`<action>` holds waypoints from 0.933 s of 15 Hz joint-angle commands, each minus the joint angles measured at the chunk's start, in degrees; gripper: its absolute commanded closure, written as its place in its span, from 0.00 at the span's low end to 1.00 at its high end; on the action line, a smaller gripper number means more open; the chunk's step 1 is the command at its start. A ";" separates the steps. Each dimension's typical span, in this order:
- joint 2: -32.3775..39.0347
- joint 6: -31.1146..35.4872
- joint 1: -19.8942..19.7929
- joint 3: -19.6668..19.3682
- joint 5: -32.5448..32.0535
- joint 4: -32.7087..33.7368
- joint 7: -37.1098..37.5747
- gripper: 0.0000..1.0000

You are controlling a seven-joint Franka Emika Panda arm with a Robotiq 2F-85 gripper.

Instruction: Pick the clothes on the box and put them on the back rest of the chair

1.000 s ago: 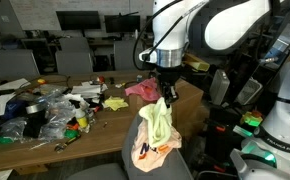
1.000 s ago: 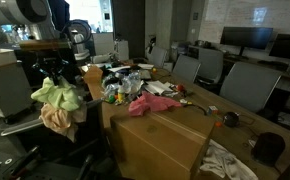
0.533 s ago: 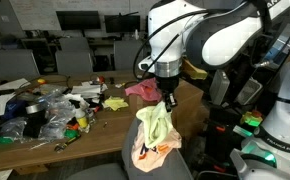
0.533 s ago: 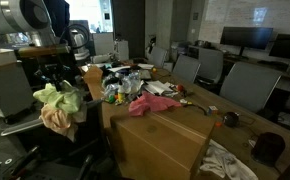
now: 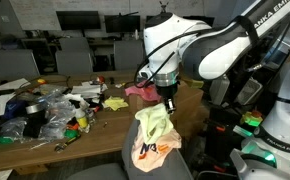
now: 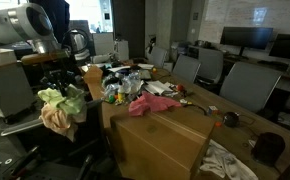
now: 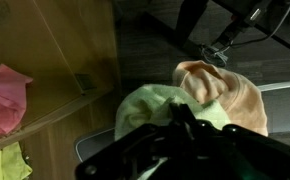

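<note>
An office worktop [image 5: 100, 127] strewn with clutter stretches left. The tool [image 5: 168, 104] is closed on a green cloth [image 5: 155, 125], gripping a fold of it. That cloth and a peach one [image 5: 148, 152] drape the chair back rest [image 5: 165, 172]. A pink cloth [image 6: 153, 104] lies on the box [image 6: 165, 140].

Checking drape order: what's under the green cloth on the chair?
A peach cloth shows beneath the green cloth, both draped on the chair backrest. The backrest's top edge is only partly covered.
</note>
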 commanded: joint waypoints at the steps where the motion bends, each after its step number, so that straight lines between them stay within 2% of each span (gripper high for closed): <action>1: 2.04 -0.93 -1.25 1.00 -3.23 1.78 4.70 0.99; 9: 3.44 -1.66 -1.77 0.76 -6.14 2.56 9.99 0.98; 10: 3.48 -1.66 -1.81 0.75 -6.14 2.63 10.17 0.95; 11: 3.44 -1.61 -1.84 0.74 -6.10 2.62 10.40 0.70; 12: 3.35 -1.68 -1.85 0.76 -6.04 2.62 10.52 0.70; 14: 3.40 -1.87 -1.88 0.74 -5.98 2.76 10.76 0.60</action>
